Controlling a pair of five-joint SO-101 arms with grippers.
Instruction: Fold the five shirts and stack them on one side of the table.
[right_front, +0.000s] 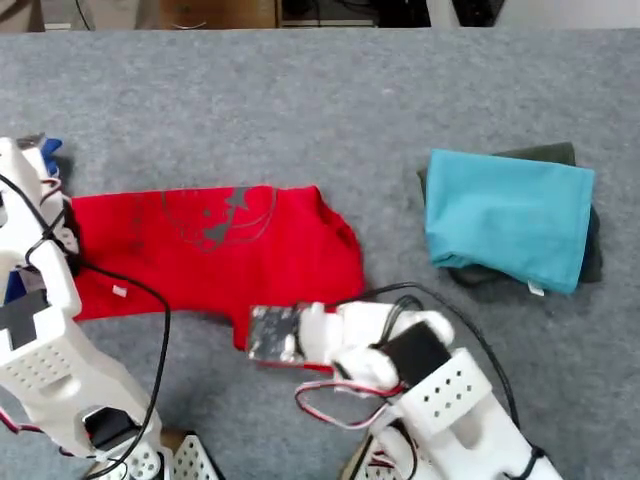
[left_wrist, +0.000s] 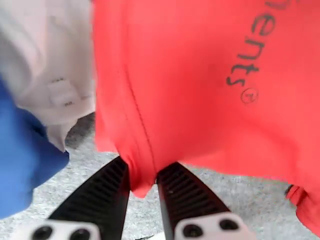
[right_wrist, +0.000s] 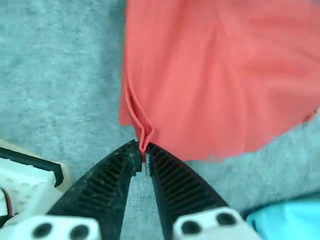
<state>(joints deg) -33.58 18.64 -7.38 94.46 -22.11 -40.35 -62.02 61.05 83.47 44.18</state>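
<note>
A red shirt (right_front: 220, 250) with a grey print lies partly folded on the grey table, left of centre. My left gripper (left_wrist: 142, 172) is shut on an edge of the red shirt (left_wrist: 190, 75); in the high view that gripper (right_front: 62, 245) sits at the shirt's left end. At the shirt's near edge, my right gripper (right_wrist: 142, 150) is shut on a pinched fold of the red cloth (right_wrist: 215, 75), and from above this gripper (right_front: 250, 335) sits at the lower corner. A folded teal shirt (right_front: 508, 215) lies on a folded dark shirt (right_front: 545, 153) at the right.
A blue shirt (left_wrist: 20, 170) and a white shirt (left_wrist: 45, 65) lie bunched beside the left gripper, at the table's left edge (right_front: 48, 150). A teal corner (right_wrist: 285, 220) shows near the right gripper. Bare grey table (right_front: 330, 110) stretches across the far half.
</note>
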